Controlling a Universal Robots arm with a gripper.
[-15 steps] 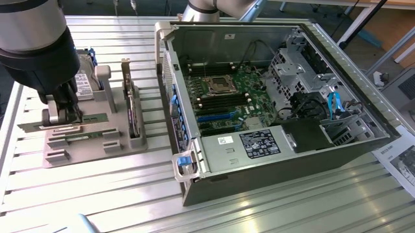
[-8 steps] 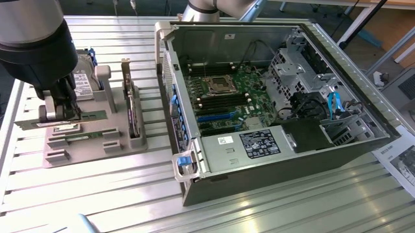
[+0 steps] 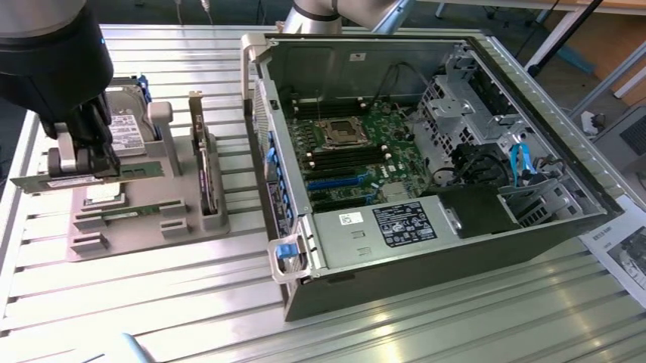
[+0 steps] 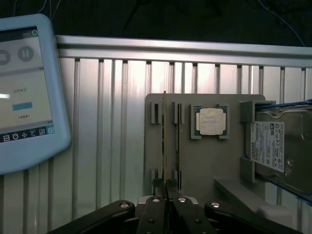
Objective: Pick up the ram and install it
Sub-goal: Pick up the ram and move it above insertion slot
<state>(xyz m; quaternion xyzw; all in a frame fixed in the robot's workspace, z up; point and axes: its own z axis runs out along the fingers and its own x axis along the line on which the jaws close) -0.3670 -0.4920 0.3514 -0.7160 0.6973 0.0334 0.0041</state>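
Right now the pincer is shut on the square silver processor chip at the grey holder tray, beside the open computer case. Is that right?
Not the square silver processor chip: the pincer is shut on the long, thin green ram stick at the grey holder tray, beside the open computer case. The exterior view shows this.

A ribbed silver metal table [image 3: 151, 302] carries everything. Toward the exterior view's left, a grey moulded parts holder [image 3: 121, 240] sits flat on its slats. Just beside it, from the centre to the right, stands an open computer case [image 3: 404, 283]. A printed sheet [image 3: 624, 253] lies near the table's right edge.
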